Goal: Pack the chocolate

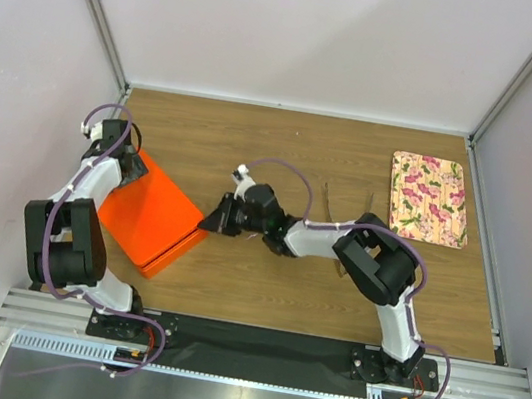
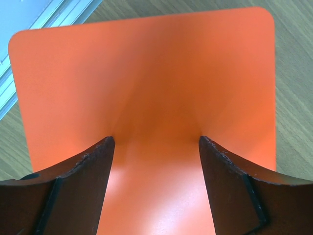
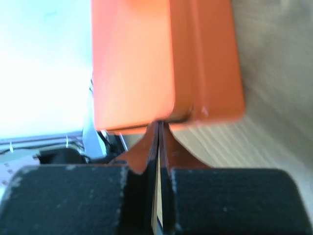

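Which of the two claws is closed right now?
The right claw, fingers pressed together with tips at the corner of the orange box. The left claw is open, fingers spread over the box's flat top.

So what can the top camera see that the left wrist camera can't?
Only the top camera shows the flowery plate at the far right. It also shows the right tool, shut, at a corner of the box. Only the left wrist camera shows the left tool up close, open, with the box right under it. Both show the orange box and the wooden table.
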